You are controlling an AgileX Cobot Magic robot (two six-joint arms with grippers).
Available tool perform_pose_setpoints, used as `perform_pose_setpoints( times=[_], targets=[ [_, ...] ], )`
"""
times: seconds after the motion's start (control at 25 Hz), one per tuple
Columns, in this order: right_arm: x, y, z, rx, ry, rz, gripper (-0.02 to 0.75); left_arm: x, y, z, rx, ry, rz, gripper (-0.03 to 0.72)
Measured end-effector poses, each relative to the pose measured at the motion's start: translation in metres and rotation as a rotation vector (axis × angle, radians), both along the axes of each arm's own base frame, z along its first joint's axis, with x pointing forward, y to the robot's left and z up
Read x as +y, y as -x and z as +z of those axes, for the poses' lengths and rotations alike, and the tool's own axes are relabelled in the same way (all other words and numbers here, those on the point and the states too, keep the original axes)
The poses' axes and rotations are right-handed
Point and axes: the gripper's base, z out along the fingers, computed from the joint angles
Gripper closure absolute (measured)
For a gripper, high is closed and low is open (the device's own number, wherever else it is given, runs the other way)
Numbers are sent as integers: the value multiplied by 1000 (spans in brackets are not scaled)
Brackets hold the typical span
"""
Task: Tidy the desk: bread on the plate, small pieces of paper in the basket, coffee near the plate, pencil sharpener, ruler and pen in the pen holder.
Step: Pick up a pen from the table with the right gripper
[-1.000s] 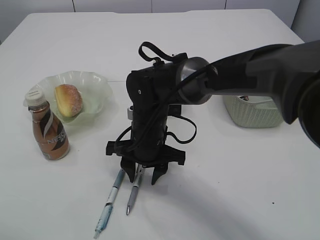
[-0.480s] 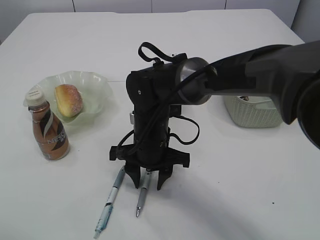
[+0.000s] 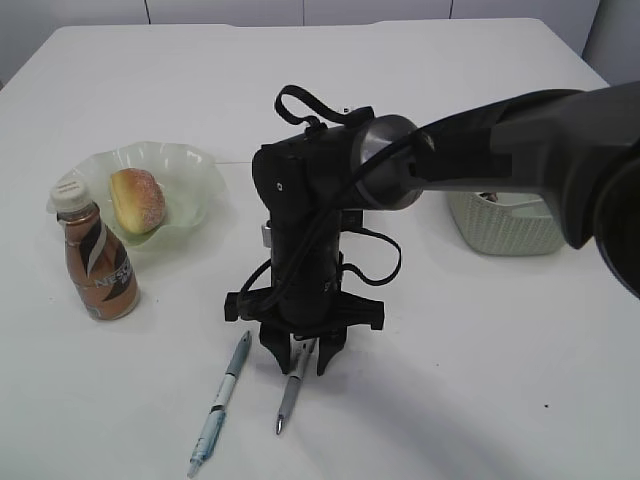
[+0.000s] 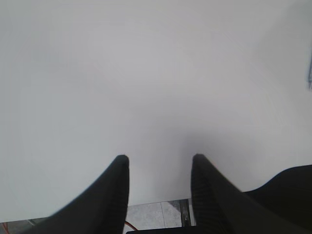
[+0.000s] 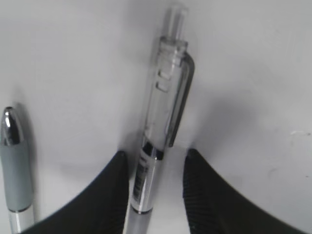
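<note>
Black arm [image 3: 310,215], looped cables, ribbed fingers [image 5: 207,195]

The bread [image 3: 137,199], a golden-brown bun with a sugared side, lies in the pale green wavy-rimmed plate [image 3: 196,168]; the brown coffee [image 3: 96,263] stands upright just beside that plate; the grey-green basket [image 3: 507,228] sits far right; two pens, one clear-barrelled [image 3: 291,390] and one blue-tinted [image 3: 220,402], lie nearly parallel on the white surface [image 3: 450,380].

Two pens lie at the lower centre of the exterior view: a blue-tinted pen [image 3: 220,405] and a grey pen [image 3: 291,394]. At left are one bread [image 3: 137,199], one plate [image 3: 196,178] and one coffee [image 3: 94,263]. At right sits one basket [image 3: 505,230].
</note>
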Motion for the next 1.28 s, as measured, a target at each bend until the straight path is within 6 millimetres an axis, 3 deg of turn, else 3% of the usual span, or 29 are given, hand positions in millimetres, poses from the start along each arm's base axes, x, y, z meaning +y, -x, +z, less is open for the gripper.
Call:
perform_pose_setpoints(
  times=[0.2,0.28,0.64,0.92,1.12,1.28],
  targets=[
    [-1,0,-3,10,12,3,589,0,0,0,0,-1,0,381],
    [-1,1,-4,21,17,3,632,0,0,0,0,-1,0,381],
    [1,-3,-2,21,32,104,658,0,1,0,7,-4,1,381],
    [-2,-17,8,-64,121,297,659,1,1,0,7,-6,1,381],
    [-3,-23,41,-188,108,451,659,1,1,0,7,-6,1,381],
    [-1,-29,86,-402,48,556,659,1,1,0,7,-6,1,381]
  ],
)
